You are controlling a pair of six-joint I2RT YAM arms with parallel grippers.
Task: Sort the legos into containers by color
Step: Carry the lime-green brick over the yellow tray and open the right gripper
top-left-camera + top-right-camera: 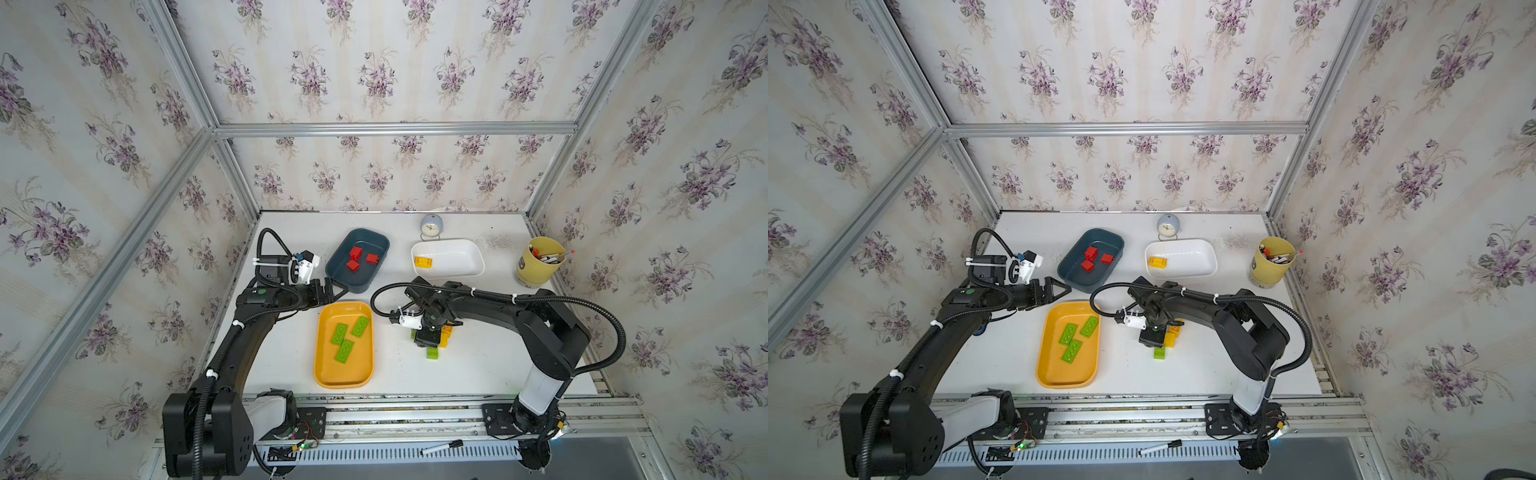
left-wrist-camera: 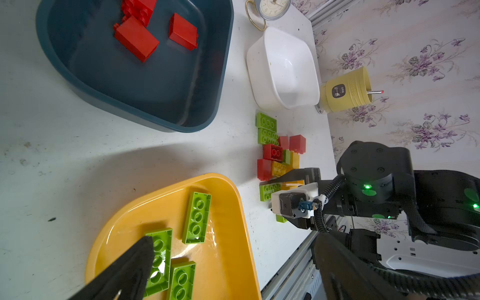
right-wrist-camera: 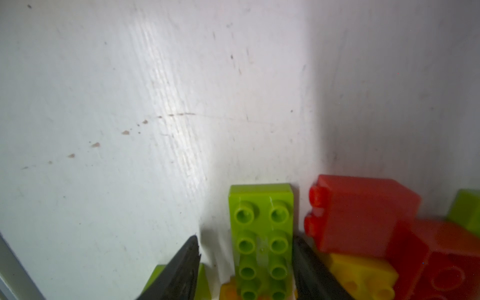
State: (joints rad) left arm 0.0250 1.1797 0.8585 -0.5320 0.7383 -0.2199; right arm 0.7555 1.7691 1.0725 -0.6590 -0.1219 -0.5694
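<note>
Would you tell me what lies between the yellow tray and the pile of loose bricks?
Nothing: bare table separates the yellow tray from the pile, in both top views.

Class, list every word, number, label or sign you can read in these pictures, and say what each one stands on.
Nothing here can be quoted with certainty.
Clock: dial numerals, partly cut off by the picture edge and too small to read.
Dark label on the yellow pen cup: white print, too blurred to read.
Raised lettering on the cup's side: unreadable.
In both top views, all of these are too small to read.
</note>
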